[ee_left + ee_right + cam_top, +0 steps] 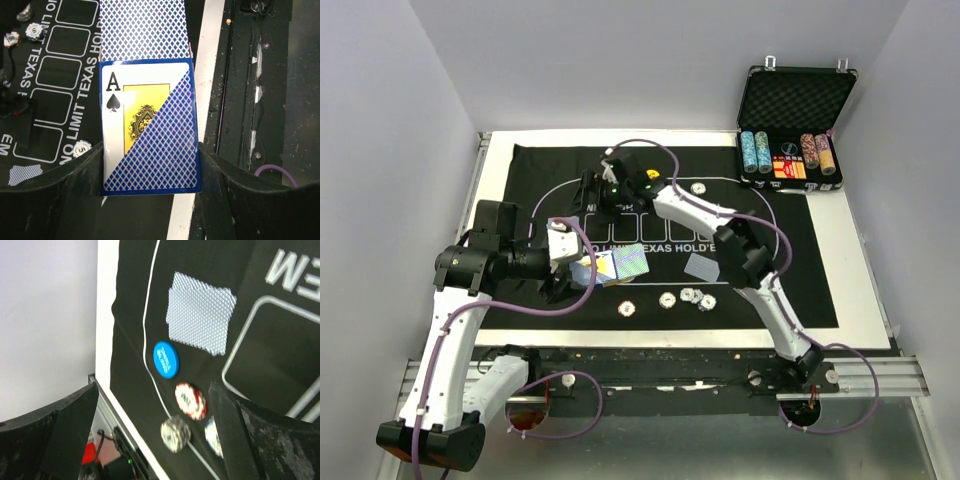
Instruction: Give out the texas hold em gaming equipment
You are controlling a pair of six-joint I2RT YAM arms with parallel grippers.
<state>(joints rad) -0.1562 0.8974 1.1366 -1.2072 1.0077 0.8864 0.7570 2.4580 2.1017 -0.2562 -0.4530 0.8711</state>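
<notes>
The left tool (150, 167) is clenched on a card pack (150, 125), with one finger against each long side. The pack's face shows an ace of spades beside a blue lattice. Blue-backed playing cards (142, 25) stick out of its far end. From above, the pack hangs over the near left part of the black mat (810, 260), which covers most of the white counter (860, 260).

Farther back, left of the mat's centre, the right tool (154, 400) is released, with its jaws spread wide. Its own camera shows a blue button (165, 359) on the mat below. A red-striped chip (190, 400) and a pale chip (175, 433) lie just beside the button, and two overlapping face-down cards (200, 312) lie near it.

A yellow button (652, 175) and a lone chip (698, 187) lie on the far side of the mat, right of that tool. Along the near edge, a row of five poker chips (667, 299) lies in the middle. A single face-down card (700, 265) rests just to the right of the row and a little farther back, beside the right arm's elbow.

At the far right corner an open case (795, 95) holds upright chip stacks (756, 150).
</notes>
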